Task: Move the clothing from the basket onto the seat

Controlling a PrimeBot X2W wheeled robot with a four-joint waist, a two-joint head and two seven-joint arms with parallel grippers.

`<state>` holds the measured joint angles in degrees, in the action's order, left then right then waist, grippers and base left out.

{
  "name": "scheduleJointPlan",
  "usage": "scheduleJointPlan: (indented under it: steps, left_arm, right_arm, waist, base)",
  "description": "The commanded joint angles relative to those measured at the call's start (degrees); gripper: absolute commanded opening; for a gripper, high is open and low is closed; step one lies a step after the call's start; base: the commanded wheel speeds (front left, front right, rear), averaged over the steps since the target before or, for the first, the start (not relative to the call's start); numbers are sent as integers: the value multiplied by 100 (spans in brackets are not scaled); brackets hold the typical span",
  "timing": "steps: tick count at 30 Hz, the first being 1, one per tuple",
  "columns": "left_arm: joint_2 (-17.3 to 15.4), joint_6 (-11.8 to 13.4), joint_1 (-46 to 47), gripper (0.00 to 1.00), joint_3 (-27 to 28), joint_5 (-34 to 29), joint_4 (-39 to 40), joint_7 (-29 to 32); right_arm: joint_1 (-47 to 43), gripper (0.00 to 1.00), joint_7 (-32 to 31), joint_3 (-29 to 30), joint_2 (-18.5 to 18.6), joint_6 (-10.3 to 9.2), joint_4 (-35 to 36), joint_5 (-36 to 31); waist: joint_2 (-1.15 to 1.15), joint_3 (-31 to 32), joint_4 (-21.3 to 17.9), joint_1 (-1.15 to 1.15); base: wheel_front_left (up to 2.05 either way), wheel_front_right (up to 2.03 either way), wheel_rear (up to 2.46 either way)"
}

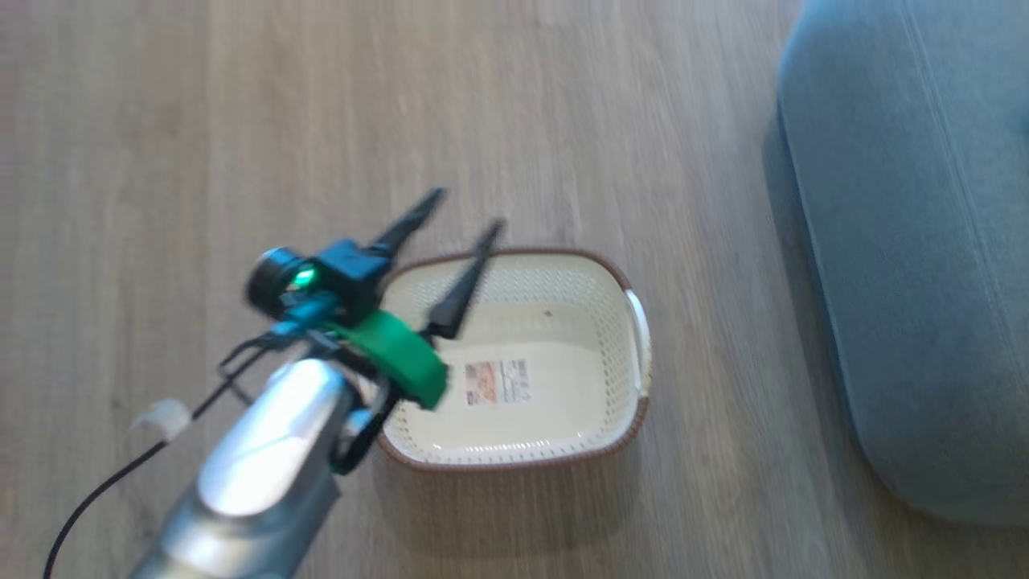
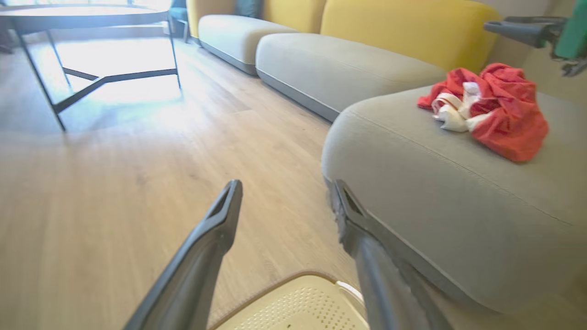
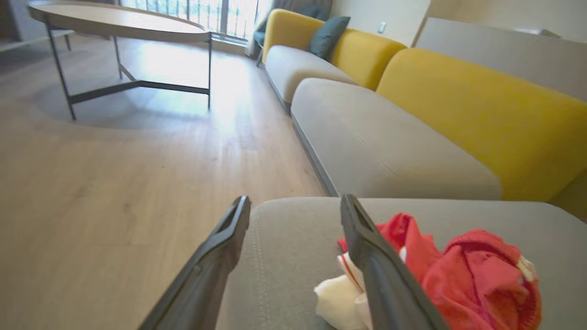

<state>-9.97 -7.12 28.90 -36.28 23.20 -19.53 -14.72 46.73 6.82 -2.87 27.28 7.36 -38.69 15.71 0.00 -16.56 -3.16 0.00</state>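
Apparently our work is still to be done: the basket (image 1: 563,426) sits on the wooden floor (image 1: 241,121) with nothing inside but its label (image 1: 498,382); the clothing (image 2: 495,114), a crumpled red bundle with white bands, lies on the seat (image 1: 908,241) near its rounded corner, while the task seems to want it in the basket. From the head view the seat stands at 3 o'clock of the basket, apart from it, with bare floor between them; our left gripper (image 1: 468,209) hangs above the basket's rim at about 10 o'clock, fingers spread wide and empty, we judge because nothing is there to pick up. Our right gripper (image 3: 294,199) hovers over the seat, jaws likewise wide apart and gripping nothing; the bundle shows at its 4 o'clock, partly behind one finger, and we cannot tell whether finger and cloth touch; the open jaws suggest the cloth rests on the cushion under its own weight.
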Motion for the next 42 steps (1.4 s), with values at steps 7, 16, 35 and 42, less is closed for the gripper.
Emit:
scheduleJointPlan:
  steps: [7,16,35,42]
  left_arm:
    - [-97,127,-392,100,1470,-392,-102,-28]
    - [-41,353,-1316,100,2822,-791,-111,-28]
    - [533,375,-2933,100,3973,-1540,647,-28]
    - [650,360,-3077,100,3992,-1672,829,-28]
  right_arm:
    - [-1273,100,174,-270,-148,13,1429,640]
    - [-2783,100,606,38,-814,13,2189,650]
    - [-4576,100,816,375,-1834,13,2744,-84]
    - [-4691,100,817,221,-2007,13,2927,-290]
  waist:
    - [0,700,479,0]
    - [0,1366,680,0]
    - [0,1821,653,0]
    - [0,1824,655,0]
  base:
    - [0,0,0]
    - [0,0,0]
    - [0,0,0]
    - [0,0,0]
